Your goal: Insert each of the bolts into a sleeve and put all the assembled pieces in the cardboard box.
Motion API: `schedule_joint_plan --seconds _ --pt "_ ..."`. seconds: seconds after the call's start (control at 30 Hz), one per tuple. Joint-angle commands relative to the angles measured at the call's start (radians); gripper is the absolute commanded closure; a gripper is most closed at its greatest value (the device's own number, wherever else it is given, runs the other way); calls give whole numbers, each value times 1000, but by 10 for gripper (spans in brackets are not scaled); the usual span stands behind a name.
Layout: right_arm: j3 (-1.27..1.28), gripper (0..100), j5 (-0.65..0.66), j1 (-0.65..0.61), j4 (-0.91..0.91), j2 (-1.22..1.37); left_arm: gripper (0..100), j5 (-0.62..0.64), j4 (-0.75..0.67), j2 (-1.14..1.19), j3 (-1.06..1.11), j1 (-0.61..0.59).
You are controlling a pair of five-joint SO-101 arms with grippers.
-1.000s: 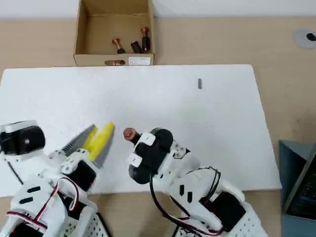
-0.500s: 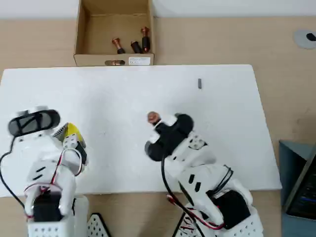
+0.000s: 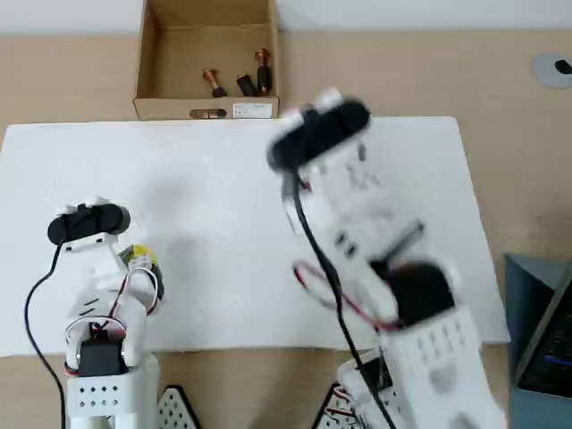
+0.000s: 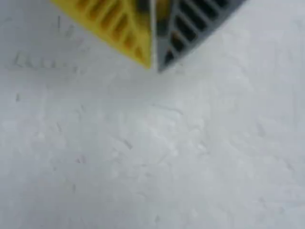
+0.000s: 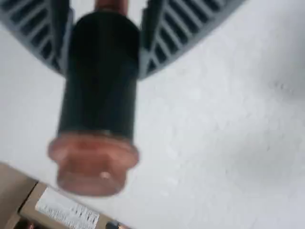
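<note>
My right gripper (image 5: 102,71) is shut on an assembled piece: a black sleeve (image 5: 100,76) with a copper bolt head (image 5: 93,164) sticking out past the fingertips. It hangs above the white mat, close to the front wall of the cardboard box (image 5: 28,210). From above, the right arm (image 3: 357,206) stretches to the mat's far edge beside the box (image 3: 206,107). Four assembled pieces (image 3: 246,85) lie inside the box. My left gripper (image 4: 153,67) is shut and empty, its yellow and grey fingertips together just over the mat at the near left (image 3: 134,259).
The white mat (image 3: 179,197) covers most of the wooden table. A dark device (image 3: 541,331) sits at the right edge, and a grey disc (image 3: 554,67) lies at the far right corner.
The right arm swung from the mat's near middle to its far edge by the box, carrying the piece. The left arm drew back to the near left.
</note>
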Motion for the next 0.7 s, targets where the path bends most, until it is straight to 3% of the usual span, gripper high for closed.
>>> schedule_joint_plan --seconds 0.0,0.47,0.67 --pt "-228 989 -3 18 -81 200 997 -8 -17 -7 5 -9" --pt "-737 989 3 62 -262 895 997 0 -17 -7 3 -9" --pt "-1021 989 121 77 -316 1182 997 -2 -17 -7 3 -9"
